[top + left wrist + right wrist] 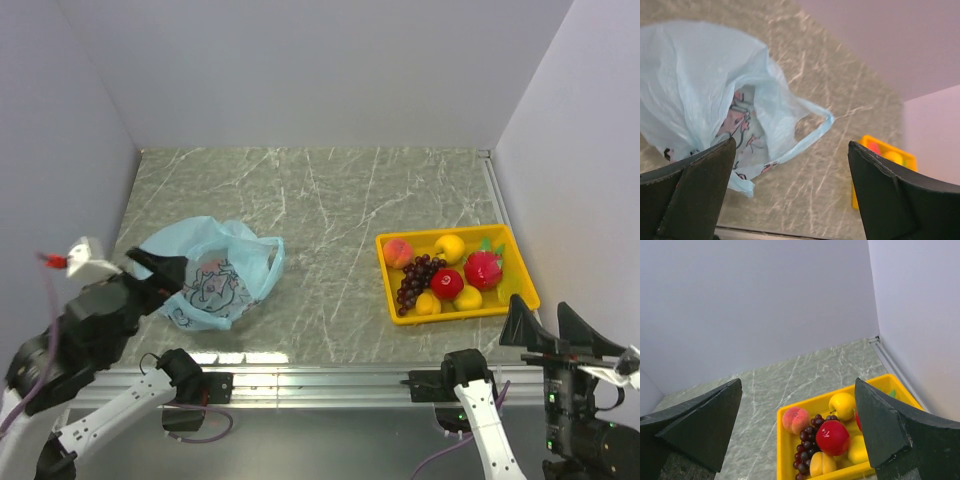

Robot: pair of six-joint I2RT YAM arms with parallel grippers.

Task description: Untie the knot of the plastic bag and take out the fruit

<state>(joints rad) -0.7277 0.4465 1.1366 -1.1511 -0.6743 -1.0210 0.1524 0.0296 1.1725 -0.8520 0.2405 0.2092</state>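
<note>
Bag (212, 275) lying limp, likely light, thin, slippery; handle loop (816, 131) offering best pinch. Left tool (791, 145), right tool (797, 385) both gaping wide, holding nothing.

the table (320, 190) had a grey-green, marble-patterned top crossed by thin white veins, closed in by pale walls at the back and on both sides. along its near edge ran a metal rail (320, 380). two things lay directly on the top, well apart. on the left, near the front, sat the plastic bag (215, 275) – light blue, crumpled and slumped, its cartoon print facing up and one handle loop (815, 132) lying loose on the surface toward the right. on the right, close to the side wall, rested a yellow rectangular tray (388, 285), set slightly askew to the table's edge.
</note>
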